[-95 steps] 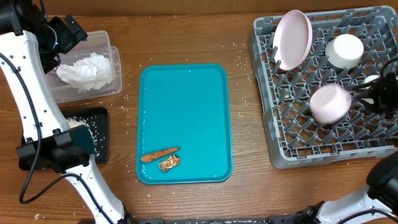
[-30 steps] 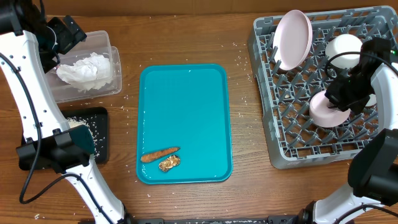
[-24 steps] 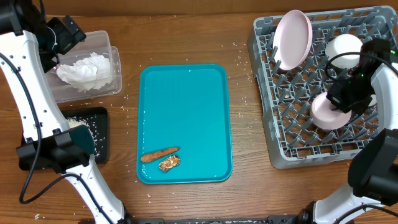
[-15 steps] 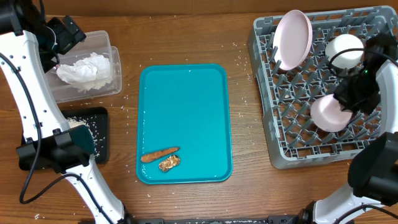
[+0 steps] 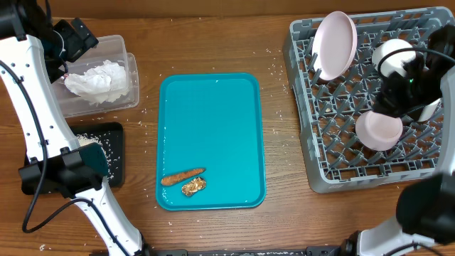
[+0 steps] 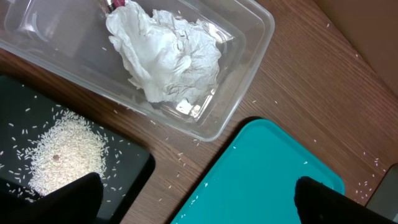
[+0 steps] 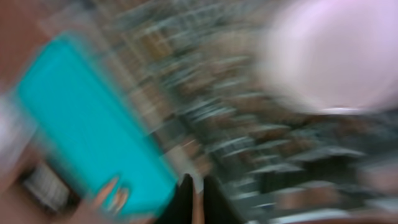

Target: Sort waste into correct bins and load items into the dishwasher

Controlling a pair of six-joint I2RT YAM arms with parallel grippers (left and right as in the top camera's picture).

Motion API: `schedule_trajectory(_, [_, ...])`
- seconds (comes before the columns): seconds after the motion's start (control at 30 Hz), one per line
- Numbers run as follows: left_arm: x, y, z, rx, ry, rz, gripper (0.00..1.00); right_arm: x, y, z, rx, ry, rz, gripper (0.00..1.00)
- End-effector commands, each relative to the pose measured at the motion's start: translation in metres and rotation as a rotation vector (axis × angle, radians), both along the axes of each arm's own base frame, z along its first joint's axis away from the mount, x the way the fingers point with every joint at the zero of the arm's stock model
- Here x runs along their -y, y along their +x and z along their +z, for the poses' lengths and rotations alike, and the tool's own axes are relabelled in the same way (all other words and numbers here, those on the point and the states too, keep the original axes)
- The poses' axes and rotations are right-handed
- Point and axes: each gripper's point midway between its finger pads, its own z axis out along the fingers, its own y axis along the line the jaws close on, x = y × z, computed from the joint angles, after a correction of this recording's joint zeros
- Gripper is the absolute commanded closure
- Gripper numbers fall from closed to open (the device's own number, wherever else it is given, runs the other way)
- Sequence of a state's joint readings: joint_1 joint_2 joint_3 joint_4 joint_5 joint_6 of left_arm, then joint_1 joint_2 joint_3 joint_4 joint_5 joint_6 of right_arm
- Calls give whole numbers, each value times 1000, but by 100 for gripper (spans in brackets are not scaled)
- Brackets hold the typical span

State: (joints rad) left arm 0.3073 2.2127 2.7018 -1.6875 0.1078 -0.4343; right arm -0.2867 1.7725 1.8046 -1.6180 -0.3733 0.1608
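Showing the sorting table [image 5: 213, 43] from above and from both wrists.

Left side: the clear tub [image 5: 117, 46] stands at the far corner and holds one crumpled white napkin [image 5: 98, 80], which covers part of its floor. Just beside the tub, toward the near edge, the black tray [image 6: 124, 168] carries a loose heap of rice [image 6: 62, 152] with scattered grains around it. More grains lie on the bare wood between the tub and the teal tray, and beside the rack.

Centre: the teal tray [image 5: 211, 121] contains two things, both in its near left corner. They are the carrot-like strip [image 5: 183, 176] and, just beside it, the golden-brown scrap [image 5: 193, 186].

Right side: the dish rack [image 5: 316, 160] holds the crockery. The plate [image 5: 335, 44] stands on edge among the pegs at the rack's far left corner. A bowl [image 5: 379, 131] lies tilted among the pegs near the middle. A second bowl [image 5: 393, 55] sits farther back, partly hidden by the right arm.

Grippers: the left gripper [image 6: 196, 202] hangs over the tub's far left corner, its jaws spread wide with nothing between them. The right gripper [image 5: 395, 101] is above the rack, at the far rim of the tilted bowl. The overhead view does not resolve its fingers and the right-wrist view is smeared by blur, so it cannot be told whether it clasps the bowl or not.
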Motion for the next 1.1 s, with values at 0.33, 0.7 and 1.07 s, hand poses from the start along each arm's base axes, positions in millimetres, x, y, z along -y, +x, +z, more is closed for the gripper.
schedule_trajectory(0.33, [83, 15, 21, 121, -378, -215, 0, -162, -39, 57, 245, 202, 615, 0])
schedule_trajectory(0.7, [121, 16, 33, 213, -391, -511, 6, -203, -51, 59, 280, 232, 751, 0])
schedule_trajectory(1.07, [173, -4, 66, 274, -344, -672, 18, -198, -32, 57, 320, 167, 704, 0])
